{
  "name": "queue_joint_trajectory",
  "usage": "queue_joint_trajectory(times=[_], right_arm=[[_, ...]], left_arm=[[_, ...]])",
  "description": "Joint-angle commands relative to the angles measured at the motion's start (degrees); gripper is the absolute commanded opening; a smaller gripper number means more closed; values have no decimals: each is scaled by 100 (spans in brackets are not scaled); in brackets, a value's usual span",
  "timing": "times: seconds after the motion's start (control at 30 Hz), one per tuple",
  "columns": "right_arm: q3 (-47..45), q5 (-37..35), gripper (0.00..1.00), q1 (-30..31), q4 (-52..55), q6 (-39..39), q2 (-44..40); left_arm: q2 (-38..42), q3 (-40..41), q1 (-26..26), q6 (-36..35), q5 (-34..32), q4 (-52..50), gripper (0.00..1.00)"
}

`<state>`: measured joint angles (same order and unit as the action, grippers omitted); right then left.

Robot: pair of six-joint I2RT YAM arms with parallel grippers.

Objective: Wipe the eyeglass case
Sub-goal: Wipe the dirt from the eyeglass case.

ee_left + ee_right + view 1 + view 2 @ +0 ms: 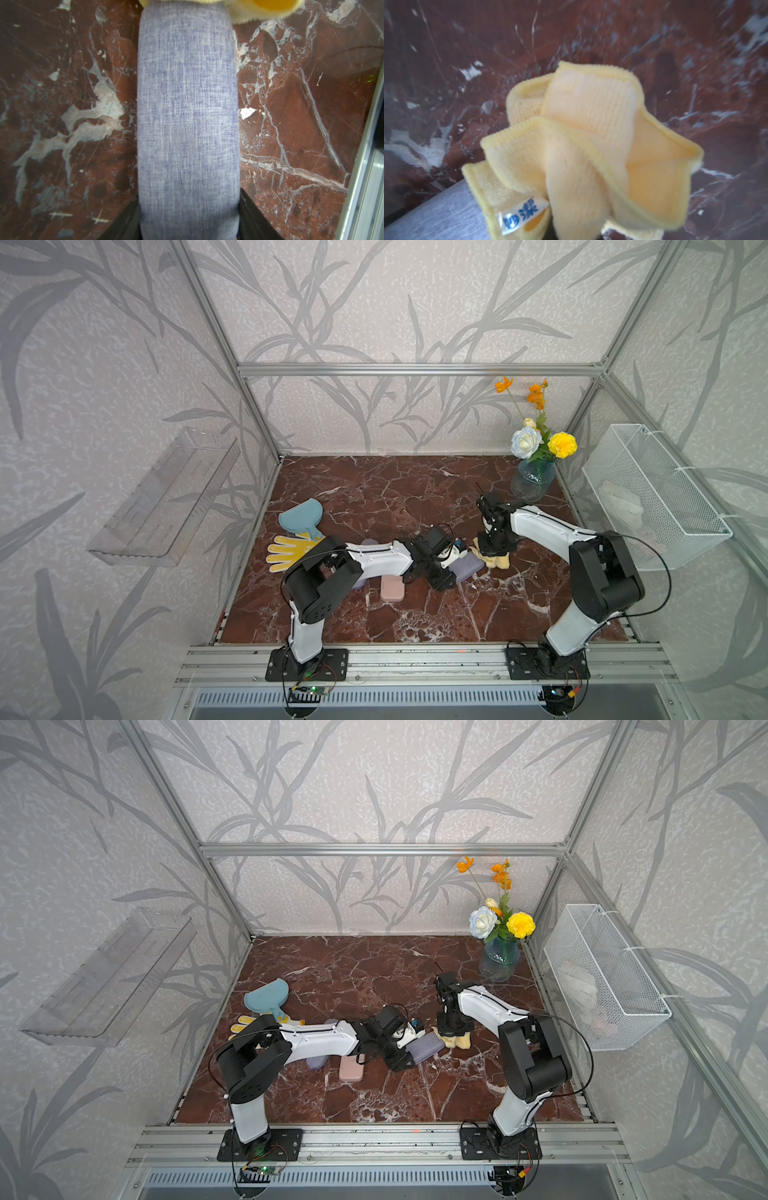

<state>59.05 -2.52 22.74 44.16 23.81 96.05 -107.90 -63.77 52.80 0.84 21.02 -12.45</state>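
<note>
On the surface, left fingers are clamping the eyeglass case, right fingers are clutching the cloth at its end; lengthwise sweep probably next.

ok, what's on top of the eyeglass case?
Only the yellow cloth, in the right claw, over the far end of the eyeglass case; the visible rest is bare. That end is hidden under cloth. The left claw grips its sides.

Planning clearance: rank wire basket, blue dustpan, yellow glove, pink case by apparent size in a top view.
wire basket
blue dustpan and yellow glove: too alike to rank
pink case, partly hidden
</note>
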Motion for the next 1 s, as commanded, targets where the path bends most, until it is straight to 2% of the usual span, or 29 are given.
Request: queue_joint_trajectory(times=[0.0, 0.3, 0.47, 0.57, 0.7, 0.8, 0.9, 0.97], right_arm=[[-317, 656, 0, 457, -415, 666, -438], [-927, 1264, 0, 1671, -660, 1744, -1690], [-1354, 1784, 0, 1782, -1252, 2292, -2027], [-1338, 1703, 0, 1658, -1422, 2230, -1752], [-1150, 1304, 0, 846, -1336, 1829, -1254], [-751, 525, 0, 340, -1016, 1381, -1074], [-372, -123, 0, 257, -693, 893, -1040], [-351, -97, 0, 286, -612, 826, -1102]], left_arm=[[-220, 39, -57, 240, 378, -757, 6], [-77, 192, -288, 568, 927, -530, 6], [65, 383, -436, 811, 1316, -258, 6], [109, 418, -471, 858, 1568, -215, 6], [137, 382, -483, 844, 2030, -258, 6], [148, 430, -480, 953, 2227, -194, 6], [145, 442, -485, 1047, 2343, -206, 5], [138, 462, -489, 1122, 2389, -154, 5]])
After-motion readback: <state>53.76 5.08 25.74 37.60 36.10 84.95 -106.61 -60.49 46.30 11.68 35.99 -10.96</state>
